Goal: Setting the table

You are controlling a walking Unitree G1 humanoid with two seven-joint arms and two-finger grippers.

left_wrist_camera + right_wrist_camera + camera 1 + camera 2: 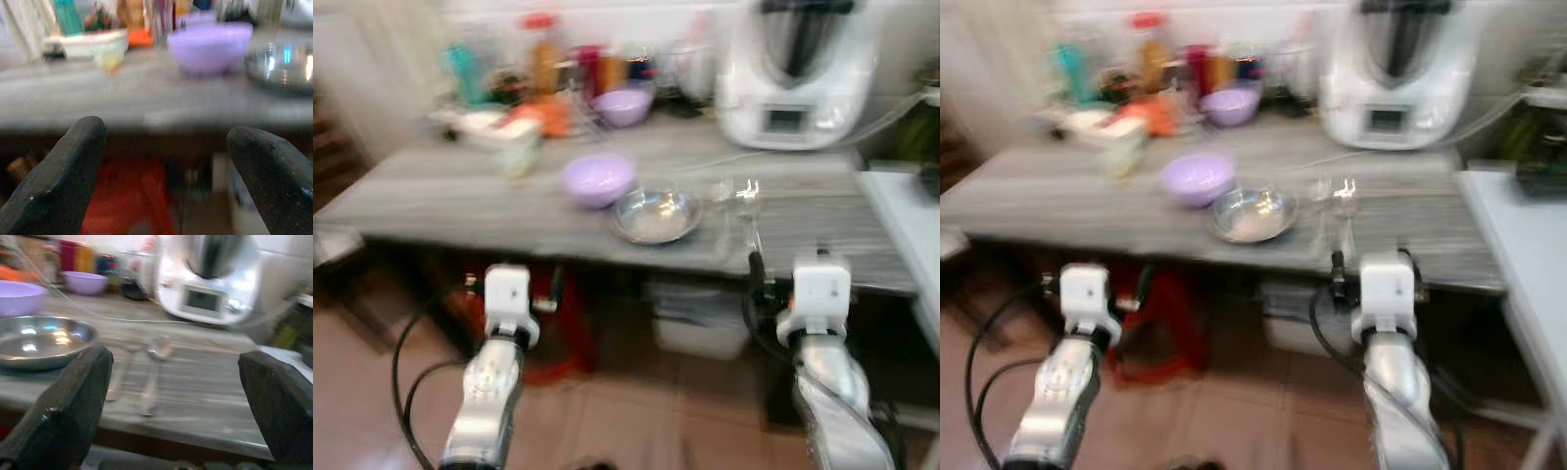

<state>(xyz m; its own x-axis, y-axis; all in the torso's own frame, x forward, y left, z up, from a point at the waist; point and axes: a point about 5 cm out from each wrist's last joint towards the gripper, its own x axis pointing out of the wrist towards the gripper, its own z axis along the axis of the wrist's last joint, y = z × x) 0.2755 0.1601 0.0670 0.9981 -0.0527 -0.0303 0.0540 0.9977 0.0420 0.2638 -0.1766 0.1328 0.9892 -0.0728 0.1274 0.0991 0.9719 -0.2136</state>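
Note:
A grey wooden table stands right in front of me. On it sit a lilac bowl and, beside it, a shiny steel bowl. Right of the steel bowl lie a spoon and a second piece of cutlery. My left gripper is open and empty, held low before the table's front edge, facing the lilac bowl. My right gripper is open and empty too, at the edge in front of the cutlery and the steel bowl. The views are blurred.
A white kitchen machine stands at the back right. Bottles, a second lilac bowl and dishes crowd the back left. A red stool and a white box sit under the table. A white counter adjoins on the right.

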